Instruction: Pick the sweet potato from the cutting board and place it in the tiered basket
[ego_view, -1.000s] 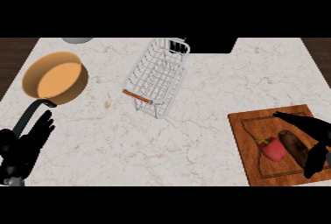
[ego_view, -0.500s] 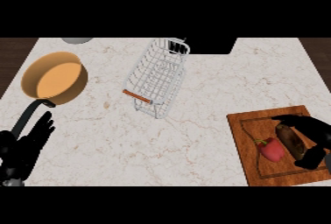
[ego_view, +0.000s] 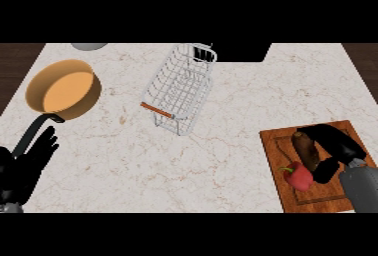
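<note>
counter (ego_view: 244, 85) bare between cutting board (ego_view: 279, 150) and tiered basket (ego_view: 181, 87) | pan (ego_view: 63, 92) far left

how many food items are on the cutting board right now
2: a brown sweet potato at the cutting board's middle, with the right hand curled round it, and a red pepper just below-left of it. The hand may hide more.

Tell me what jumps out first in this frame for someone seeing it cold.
The right hand at lower right, curled round the brown sweet potato on the wooden cutting board, with a red pepper beside it. Next the white wire basket at top centre, and the orange pan at upper left. The left hand rests open at the lower left edge.
</note>
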